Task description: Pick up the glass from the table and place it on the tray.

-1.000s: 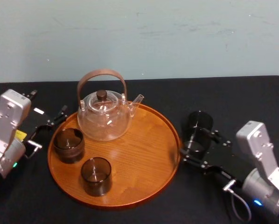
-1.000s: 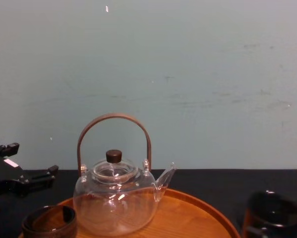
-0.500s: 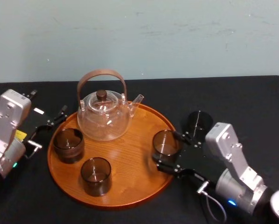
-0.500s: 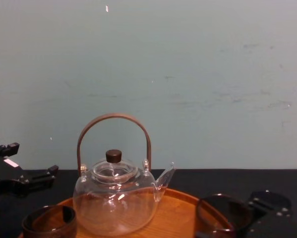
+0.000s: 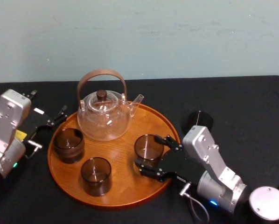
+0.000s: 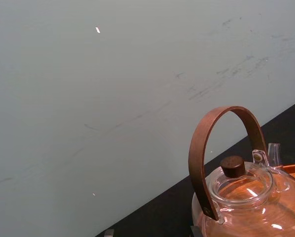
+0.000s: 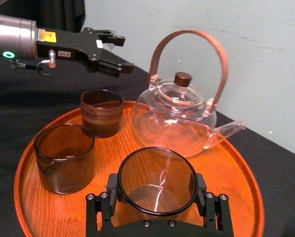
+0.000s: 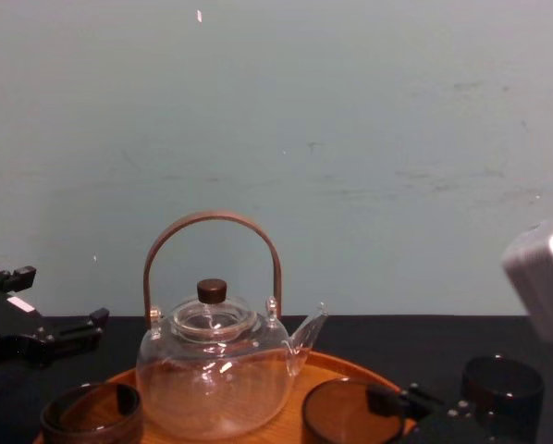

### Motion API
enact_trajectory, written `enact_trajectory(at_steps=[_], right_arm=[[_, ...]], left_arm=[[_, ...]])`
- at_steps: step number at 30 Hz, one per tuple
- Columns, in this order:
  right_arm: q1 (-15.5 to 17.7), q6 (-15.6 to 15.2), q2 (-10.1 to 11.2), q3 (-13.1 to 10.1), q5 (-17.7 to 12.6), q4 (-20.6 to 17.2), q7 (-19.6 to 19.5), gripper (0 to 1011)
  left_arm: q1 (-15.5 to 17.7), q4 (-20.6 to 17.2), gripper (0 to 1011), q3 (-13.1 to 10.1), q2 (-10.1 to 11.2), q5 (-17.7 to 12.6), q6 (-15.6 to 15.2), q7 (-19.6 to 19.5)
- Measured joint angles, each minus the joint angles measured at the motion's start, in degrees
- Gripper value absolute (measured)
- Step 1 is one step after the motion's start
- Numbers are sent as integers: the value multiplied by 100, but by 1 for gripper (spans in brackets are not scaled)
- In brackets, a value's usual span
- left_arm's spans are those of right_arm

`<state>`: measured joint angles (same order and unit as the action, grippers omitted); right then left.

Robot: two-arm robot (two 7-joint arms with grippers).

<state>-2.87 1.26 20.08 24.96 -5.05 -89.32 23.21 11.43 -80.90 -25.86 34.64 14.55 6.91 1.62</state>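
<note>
Glass [image 5: 149, 147] clamped in right pincer [image 5: 148, 152], over tray [image 5: 125, 179]

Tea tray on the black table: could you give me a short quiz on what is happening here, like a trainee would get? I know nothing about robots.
1. True or false: the right gripper is shut on a glass over the tray.
2. How many other glasses stand free on the tray near the teapot? A one, B two, C four.
3. Fill in: one dark glass stands off the tray on the black ____, on the robot's right.

Key: 1 true. 2 B. 3 table. The left gripper waits open at the tray's left side.
</note>
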Motion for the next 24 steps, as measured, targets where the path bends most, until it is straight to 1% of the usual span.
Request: enact_trajectory(at_steps=[9, 24], right_arm=[[-173, 27, -139, 198, 86, 249, 25, 921], [-238, 54, -210, 329, 100, 433, 75, 921]], left_arm=[[0, 0, 1001, 0, 0, 0, 0, 0], [0, 0, 1001, 0, 0, 0, 0, 0]])
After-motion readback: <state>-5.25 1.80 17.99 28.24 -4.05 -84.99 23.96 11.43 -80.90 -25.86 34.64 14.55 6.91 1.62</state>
